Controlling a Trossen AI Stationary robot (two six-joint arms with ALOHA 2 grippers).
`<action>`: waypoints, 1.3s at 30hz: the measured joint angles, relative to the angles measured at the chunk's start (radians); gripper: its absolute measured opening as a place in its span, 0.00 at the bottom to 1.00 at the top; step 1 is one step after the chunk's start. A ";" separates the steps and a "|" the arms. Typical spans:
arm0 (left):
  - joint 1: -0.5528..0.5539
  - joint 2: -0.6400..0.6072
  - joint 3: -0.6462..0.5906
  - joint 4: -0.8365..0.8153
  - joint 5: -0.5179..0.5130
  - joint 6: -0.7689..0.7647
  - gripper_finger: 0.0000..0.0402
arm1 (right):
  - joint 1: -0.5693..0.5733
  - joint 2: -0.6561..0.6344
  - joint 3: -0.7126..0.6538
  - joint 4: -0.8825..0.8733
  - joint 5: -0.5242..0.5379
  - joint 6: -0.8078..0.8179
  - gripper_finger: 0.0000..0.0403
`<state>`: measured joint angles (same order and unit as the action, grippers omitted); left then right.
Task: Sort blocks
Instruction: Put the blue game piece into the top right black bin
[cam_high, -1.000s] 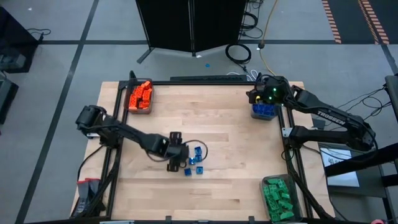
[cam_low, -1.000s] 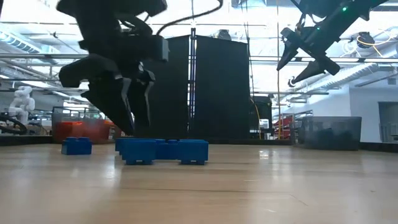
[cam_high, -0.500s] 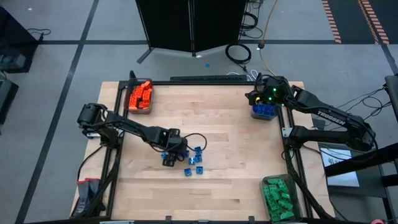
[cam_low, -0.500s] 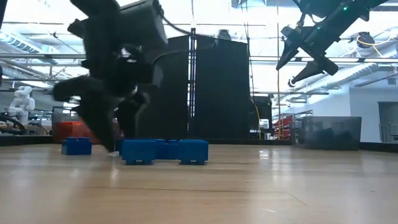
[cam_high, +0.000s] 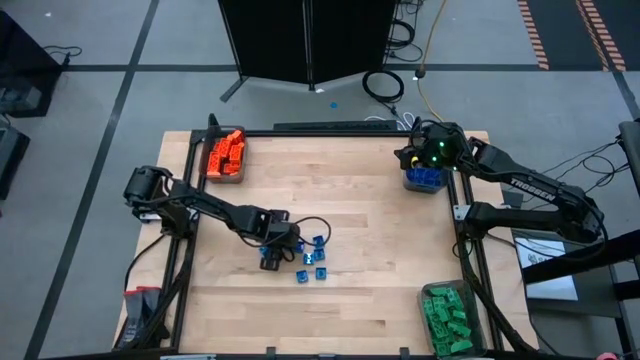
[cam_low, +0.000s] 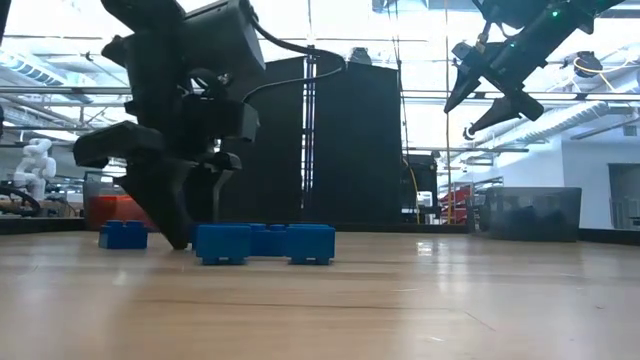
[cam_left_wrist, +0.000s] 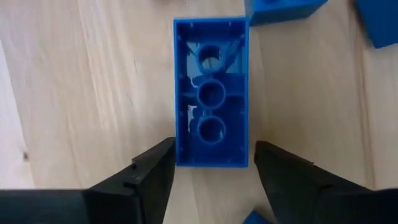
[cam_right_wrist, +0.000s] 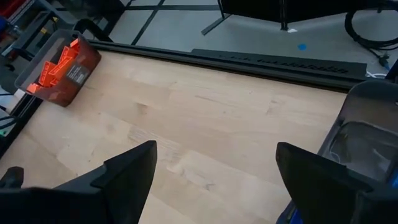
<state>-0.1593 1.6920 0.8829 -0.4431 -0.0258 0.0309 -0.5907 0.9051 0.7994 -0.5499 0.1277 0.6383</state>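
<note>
The left end effector (cam_left_wrist: 208, 177) is set low on the desk (cam_high: 380, 230) with its fingers part-open astride one end of an upturned blue block (cam_left_wrist: 211, 93) (nothing yet gripped), so an off-centre closure could twist it into the neighbouring blue blocks (cam_high: 312, 262).

From above, even overhead light falls on my counter (cam_high: 380, 220), with soft shadows under my arms. Seen low, bright ceiling lights and windows in the upper part of the frame wash out the background and leave my left claw (cam_low: 175, 225) a dark silhouette, slightly soft at its edges. The near counter surface is out of focus there. My left wrist camera is evenly lit and sharp.
</note>
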 joint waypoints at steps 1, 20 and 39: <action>0.000 0.000 0.000 0.008 -0.003 0.005 0.55 | 0.000 0.000 0.000 0.000 -0.001 0.000 0.81; 0.005 0.001 -0.005 0.080 -0.031 0.035 0.51 | 0.000 0.000 0.000 -0.001 -0.004 0.014 0.81; 0.035 -0.074 0.046 0.060 -0.085 -0.175 0.30 | 0.137 0.000 0.000 0.386 -0.344 -0.142 0.81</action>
<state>-0.1246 1.6176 0.9290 -0.3832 -0.1104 -0.1439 -0.4540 0.9051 0.7990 -0.1640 -0.2165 0.4959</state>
